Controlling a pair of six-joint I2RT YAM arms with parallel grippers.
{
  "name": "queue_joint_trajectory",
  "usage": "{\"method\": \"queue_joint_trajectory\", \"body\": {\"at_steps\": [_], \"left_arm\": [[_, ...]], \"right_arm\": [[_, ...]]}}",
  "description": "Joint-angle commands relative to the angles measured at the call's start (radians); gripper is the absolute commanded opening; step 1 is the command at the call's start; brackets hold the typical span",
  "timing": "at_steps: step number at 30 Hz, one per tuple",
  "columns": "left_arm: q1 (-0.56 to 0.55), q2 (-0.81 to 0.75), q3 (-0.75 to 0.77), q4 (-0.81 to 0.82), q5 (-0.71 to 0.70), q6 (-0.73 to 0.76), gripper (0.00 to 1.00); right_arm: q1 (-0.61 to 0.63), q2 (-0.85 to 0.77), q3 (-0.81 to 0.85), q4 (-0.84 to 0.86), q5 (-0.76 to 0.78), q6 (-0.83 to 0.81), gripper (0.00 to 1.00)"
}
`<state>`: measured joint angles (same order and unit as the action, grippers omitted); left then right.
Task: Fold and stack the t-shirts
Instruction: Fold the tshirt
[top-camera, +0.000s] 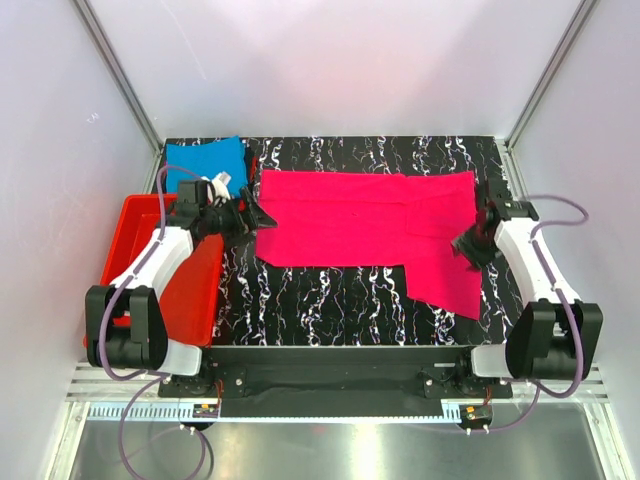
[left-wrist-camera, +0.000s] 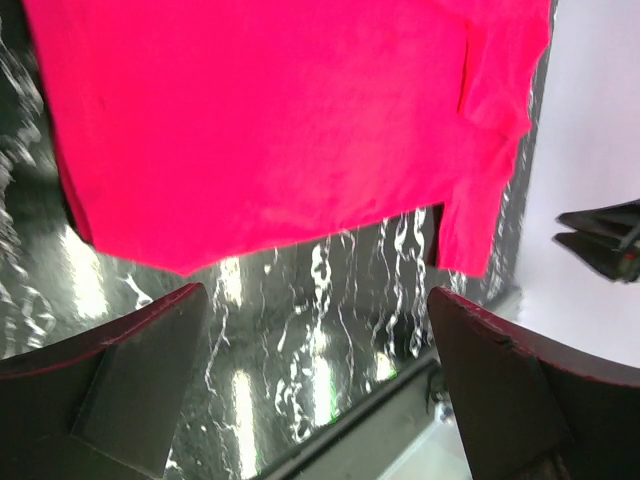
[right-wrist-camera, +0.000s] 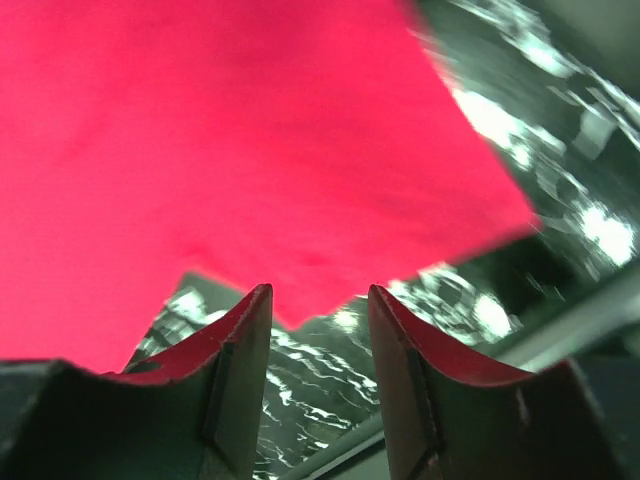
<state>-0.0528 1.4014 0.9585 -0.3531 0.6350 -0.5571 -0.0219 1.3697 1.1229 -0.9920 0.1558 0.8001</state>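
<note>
Shirts lie apart on the black marbled table: the pink t-shirt lies in the middle with its far side folded over, the blue t-shirt is at the far left corner, behind the red tray. The left gripper stands wide and empty beside the pink t-shirt's left edge; the right gripper, jaws partly apart and holding nothing, is at its right edge

White walls enclose the left, far and right sides, metal posts at the far corners. The table is black with white veining, glossy under bright light.
</note>
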Motion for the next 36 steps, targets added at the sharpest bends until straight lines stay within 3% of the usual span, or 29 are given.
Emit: {"method": "queue_joint_trajectory", "body": {"at_steps": [1,7,13,18,25,36], "left_arm": [[-0.013,-0.024,-0.015,0.085,0.135,-0.015,0.99],[-0.044,-0.047,-0.015,-0.023,0.013,0.042,0.96],[-0.082,-0.068,-0.030,-0.024,-0.035,0.068,0.96],[-0.097,-0.081,-0.041,0.000,-0.012,0.057,0.96],[-0.099,-0.099,-0.069,0.035,0.040,0.046,0.96],[-0.098,-0.133,-0.101,0.066,0.025,-0.009,0.99]], "right_arm": [[-0.071,-0.029,-0.070,-0.152,0.093,0.207,0.49],[-0.122,-0.096,-0.205,-0.174,0.152,0.342,0.49],[-0.151,-0.102,-0.305,-0.157,0.179,0.461,0.49],[-0.181,-0.107,-0.400,-0.016,0.102,0.505,0.50],[-0.181,-0.040,-0.442,0.039,0.106,0.574,0.50],[-0.181,-0.083,-0.460,-0.032,0.194,0.727,0.48]]}}
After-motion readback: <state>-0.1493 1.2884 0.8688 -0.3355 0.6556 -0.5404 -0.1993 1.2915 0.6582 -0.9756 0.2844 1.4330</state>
